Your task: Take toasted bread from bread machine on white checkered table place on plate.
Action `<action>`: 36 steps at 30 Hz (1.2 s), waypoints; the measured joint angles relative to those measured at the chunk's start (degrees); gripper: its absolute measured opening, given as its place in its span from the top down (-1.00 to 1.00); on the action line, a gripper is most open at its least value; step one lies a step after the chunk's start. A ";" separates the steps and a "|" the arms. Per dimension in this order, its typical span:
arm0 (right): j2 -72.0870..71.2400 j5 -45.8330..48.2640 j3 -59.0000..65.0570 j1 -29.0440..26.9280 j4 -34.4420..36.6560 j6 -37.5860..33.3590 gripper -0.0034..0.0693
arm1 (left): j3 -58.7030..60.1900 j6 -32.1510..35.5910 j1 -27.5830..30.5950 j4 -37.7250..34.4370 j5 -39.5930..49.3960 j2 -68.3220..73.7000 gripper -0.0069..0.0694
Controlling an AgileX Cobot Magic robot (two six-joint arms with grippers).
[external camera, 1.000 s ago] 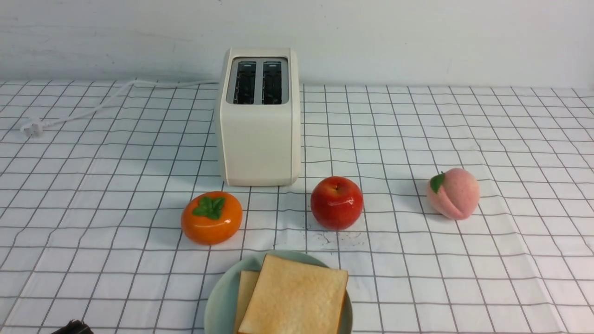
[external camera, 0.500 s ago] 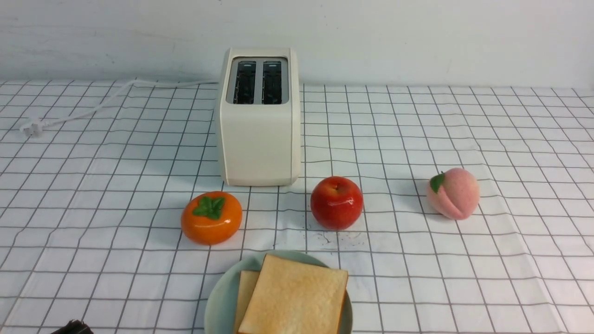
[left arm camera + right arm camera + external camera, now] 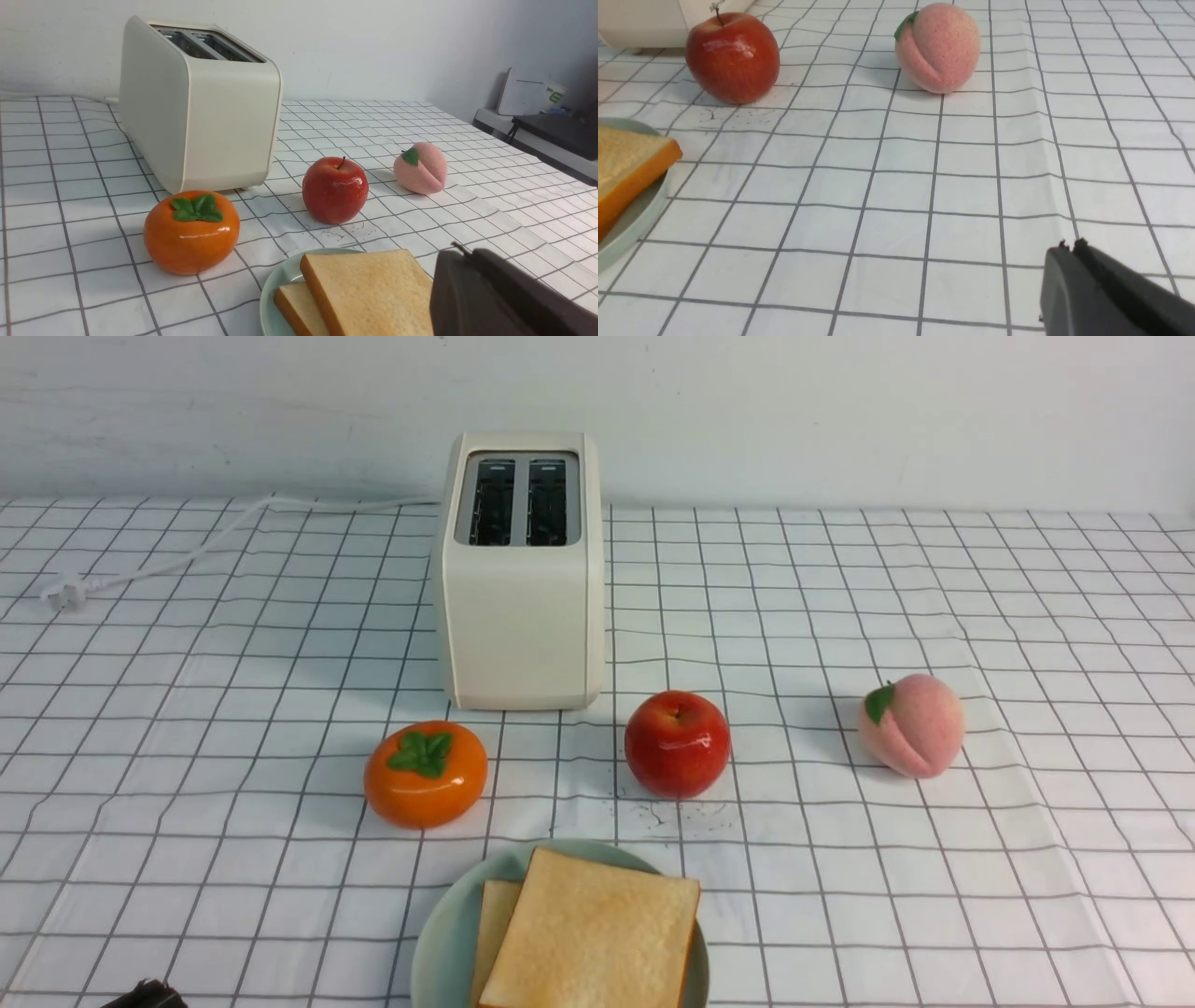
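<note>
Both pairs of jaws are closed on nothing: in the left wrist view the dark left gripper [image 3: 460,249] shows its tips pressed together just beside the bread, and in the right wrist view the dark right gripper [image 3: 1069,245] hangs with tips together above bare cloth. From the front, the boxy cream-white two-slot bread machine [image 3: 521,588] stands upright at the back of the white checkered table [image 3: 934,859], both dark slots empty, its white cord [image 3: 187,551] trailing off to the robot's left. Nearer the robot lie a glossy orange persimmon [image 3: 426,773], a shiny red apple [image 3: 677,743] and a fuzzy pink peach [image 3: 911,724], well apart from one another. At the near edge sits the round pale mint-green plate [image 3: 446,933], bearing the toasted bread [image 3: 593,933]: two golden-tan square slices, the upper overlapping the lower. Only a dark sliver at the bottom left corner hints at an arm in this view. The left wrist view adds the toaster's side wall, the slices' orange-brown crust edges and a shelf with white items beyond the table. The right wrist view shows the plate rim, one bread corner, the apple, the peach and the toaster's base, with the persimmon out of sight.
</note>
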 joint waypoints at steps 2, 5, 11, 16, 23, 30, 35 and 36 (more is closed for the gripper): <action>0.00 0.37 -0.11 0.00 -0.21 0.98 0.93 | 0.00 0.00 0.00 0.00 0.00 0.00 0.79; 0.00 0.58 -0.16 0.00 -0.23 1.48 0.92 | 0.00 0.00 0.00 0.00 0.00 0.00 0.78; 0.00 0.62 -0.16 0.00 -0.27 1.53 0.90 | 0.00 0.00 0.00 0.00 0.00 0.00 0.76; 0.00 0.62 -0.16 0.00 -0.27 1.55 0.89 | 0.00 0.00 0.00 -0.04 0.00 0.00 0.75; 0.00 0.62 -0.16 0.00 -0.27 1.60 0.87 | 0.00 0.00 0.00 -0.04 0.00 0.00 0.73; 0.00 0.62 -0.16 0.00 -0.27 1.60 0.85 | 0.00 0.00 0.00 -0.04 -0.62 0.00 0.72; 0.00 0.62 -0.16 0.00 -0.27 1.60 0.84 | 0.00 -3.39 0.00 2.35 -6.32 0.00 0.72; 0.00 0.62 -0.16 0.00 -0.27 1.60 0.83 | 0.00 -5.38 0.00 5.16 -8.15 0.00 0.72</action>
